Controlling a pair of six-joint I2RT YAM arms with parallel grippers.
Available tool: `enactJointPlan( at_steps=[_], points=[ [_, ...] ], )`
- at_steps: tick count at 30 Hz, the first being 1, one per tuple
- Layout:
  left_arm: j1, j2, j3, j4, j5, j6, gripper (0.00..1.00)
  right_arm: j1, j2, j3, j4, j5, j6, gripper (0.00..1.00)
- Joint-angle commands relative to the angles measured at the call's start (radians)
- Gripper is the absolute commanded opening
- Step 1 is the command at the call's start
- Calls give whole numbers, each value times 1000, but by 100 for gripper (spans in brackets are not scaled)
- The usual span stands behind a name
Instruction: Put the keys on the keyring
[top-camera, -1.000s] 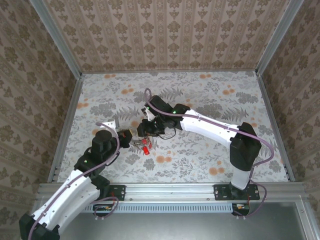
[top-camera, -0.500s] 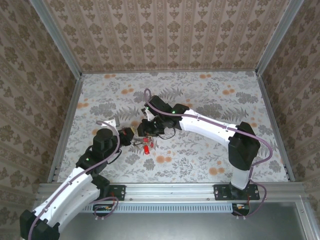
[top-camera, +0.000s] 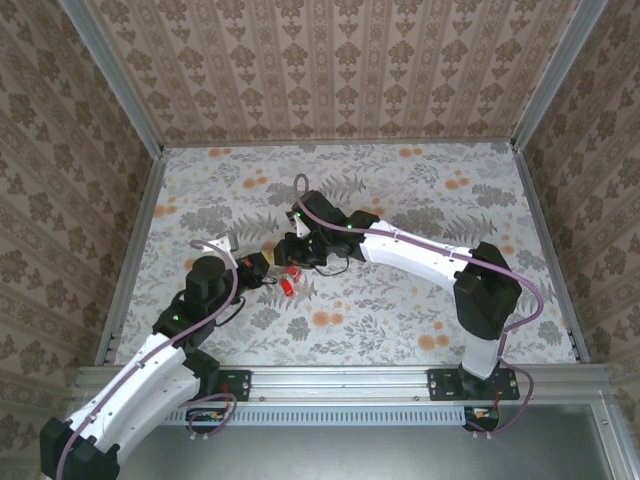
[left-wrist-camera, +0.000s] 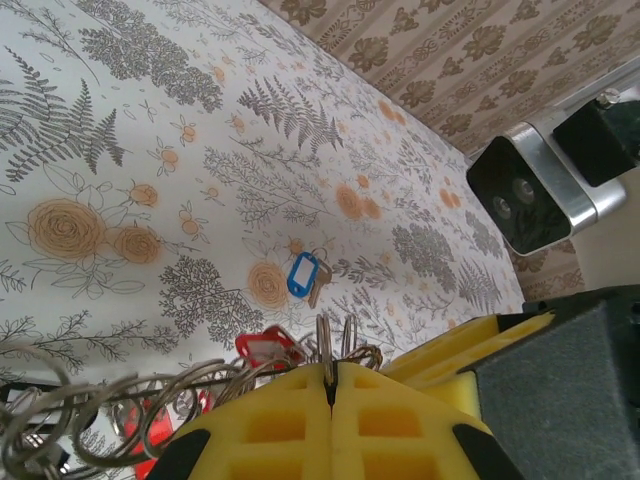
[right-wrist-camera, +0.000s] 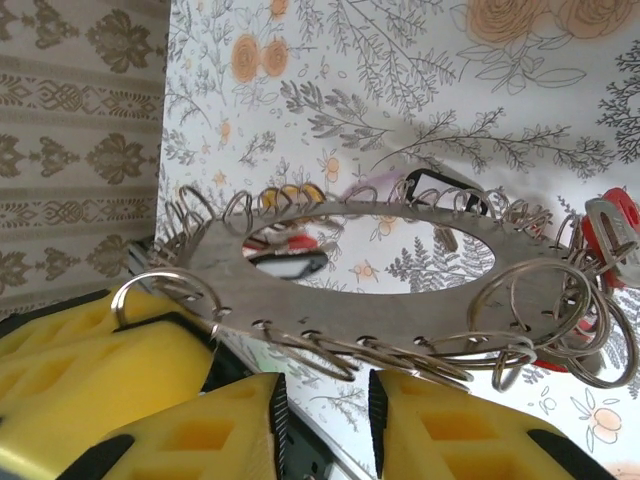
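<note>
**Partway through: several keys hung, at least one loose**

Clamped fully shut: the left gripper (left-wrist-camera: 330, 385), pads pressed together on one end of the keyring (right-wrist-camera: 330, 310), with a thin metal edge caught in the seam. Holds that flat, perforated plate up off the table (left-wrist-camera: 150, 120), roughly level, straight in front of the right gripper (right-wrist-camera: 322, 410). Standing partly apart there: the right jaws, with the near rim of the plate and its small split rings (right-wrist-camera: 400, 352) just beyond the fingertips. Nothing seen clamped between those pads.

Done, judging by how things hang:
- a red-headed key (right-wrist-camera: 620, 205) dangling at the far right end of the plate, as seen from the right fingers;
- a black tag (right-wrist-camera: 300, 263) showing through the central hole from underneath;
- more red tags (left-wrist-camera: 262, 347) just ahead of the left pads.

Looks like several keys threaded already, the exact count lost in the tangle of wire loops.

Left to do: at least the blue-tagged key (left-wrist-camera: 301, 275), lying alone on the table well ahead of the left fingertips, apart from the bunch. Many split rings along the near rim apparently bare as well. Probably somewhere in the middle of the job, not close to its end. Cannot tell how many more keys lie loose.
</note>
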Motion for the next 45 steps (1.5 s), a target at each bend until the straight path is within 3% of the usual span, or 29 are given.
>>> enactJointPlan(
  at_steps=[1,14,24,40,45],
  points=[
    [-11,-3,13,88,20,-20,0,-5,-9,-32,63,36,28,32],
    [-12,0,3,96,21,-14,0,-11,-86,-161,320,40,55,30],
    [-13,3,-1,102,5,-12,0,-12,-155,-183,303,61,38,37],
    [-16,10,-5,115,4,-10,0,-20,-110,-158,214,71,57,37],
    [-16,8,-8,114,0,10,0,-23,-166,-197,208,92,47,37]
  ],
)
